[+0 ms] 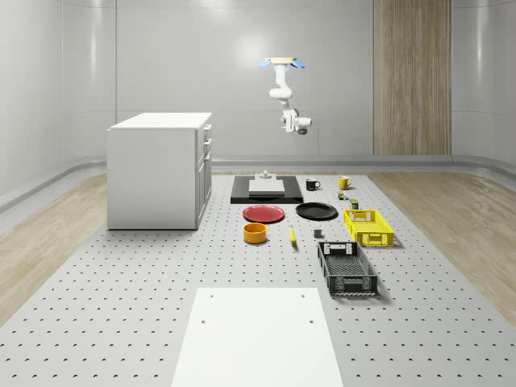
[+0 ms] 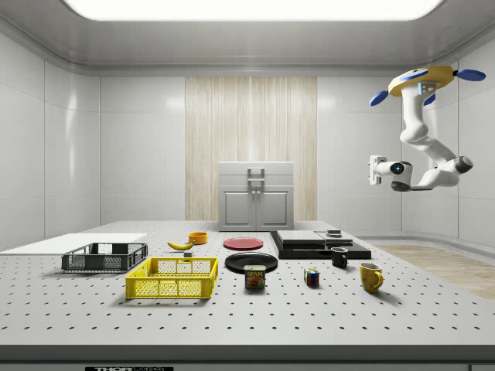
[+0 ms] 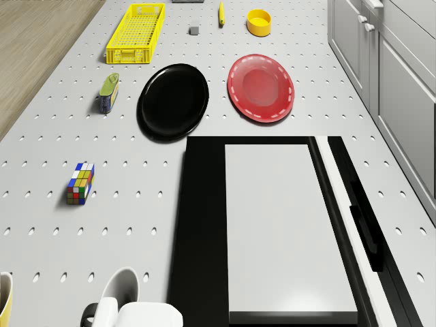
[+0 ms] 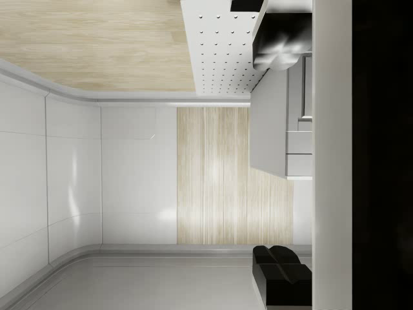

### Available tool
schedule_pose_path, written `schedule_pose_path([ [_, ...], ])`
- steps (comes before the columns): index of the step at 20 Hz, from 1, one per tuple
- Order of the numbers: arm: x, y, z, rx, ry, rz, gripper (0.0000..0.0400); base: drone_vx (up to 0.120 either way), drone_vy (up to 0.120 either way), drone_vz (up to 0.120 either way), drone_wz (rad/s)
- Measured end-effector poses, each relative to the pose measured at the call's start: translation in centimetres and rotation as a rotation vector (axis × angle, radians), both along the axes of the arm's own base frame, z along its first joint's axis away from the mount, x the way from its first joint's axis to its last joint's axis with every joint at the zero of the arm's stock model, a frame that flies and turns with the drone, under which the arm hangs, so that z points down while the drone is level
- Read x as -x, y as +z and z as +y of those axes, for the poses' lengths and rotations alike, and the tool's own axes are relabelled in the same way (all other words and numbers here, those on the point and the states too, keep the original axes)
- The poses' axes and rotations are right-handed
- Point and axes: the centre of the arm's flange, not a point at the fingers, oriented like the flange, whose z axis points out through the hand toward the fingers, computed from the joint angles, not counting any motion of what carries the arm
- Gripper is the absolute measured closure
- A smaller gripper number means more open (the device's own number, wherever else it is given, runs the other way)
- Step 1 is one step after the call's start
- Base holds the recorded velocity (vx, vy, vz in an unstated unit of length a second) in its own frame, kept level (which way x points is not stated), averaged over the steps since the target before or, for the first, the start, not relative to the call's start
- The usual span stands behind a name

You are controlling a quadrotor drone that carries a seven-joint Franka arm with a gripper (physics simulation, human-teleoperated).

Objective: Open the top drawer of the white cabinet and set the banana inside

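Observation:
The white cabinet [image 1: 157, 171] stands on the table at the whole-scene view's left, its top drawer [image 2: 256, 169] flush with the front. The yellow banana [image 1: 292, 235] lies on the table between an orange bowl [image 1: 255, 233] and a yellow crate [image 1: 368, 227]; it is also in the side view [image 2: 180, 245] and the drone view [image 3: 221, 13]. The drone [image 1: 282, 63] hovers high over the table's far end, above a black platform [image 3: 204, 225]. My gripper [image 2: 377, 170] hangs in the air, level and facing the cabinet [image 4: 271, 129], far from the banana. In the wrist view the gripper [image 4: 281, 158] is open, its dark fingertips [image 4: 281, 274] wide apart and holding nothing.
A red plate [image 1: 264, 213] and a black plate [image 1: 316, 211] lie mid-table. A black crate [image 1: 347, 268] sits near the front, with a white board [image 1: 258, 334] before it. A black mug [image 1: 312, 184], yellow mug [image 1: 343, 182], can [image 3: 108, 92] and puzzle cube [image 3: 80, 182] stand near the platform.

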Motion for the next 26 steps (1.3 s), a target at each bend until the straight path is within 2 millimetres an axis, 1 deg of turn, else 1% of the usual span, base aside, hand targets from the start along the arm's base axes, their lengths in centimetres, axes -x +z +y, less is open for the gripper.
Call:
schedule_pose_path([
  [9, -0.01, -0.13, 0.0, -0.013, 0.0, 0.0, 0.0, 0.12, -0.116, 0.0, 0.0],
  [18, -0.01, -0.16, -0.01, -0.015, 0.0, 0.001, 0.0, 0.12, -0.004, 0.0, 0.0],
  [26, -0.01, -0.17, -0.01, -0.016, 0.0, 0.001, 0.0, 0.12, -0.12, 0.0, 0.0],
])
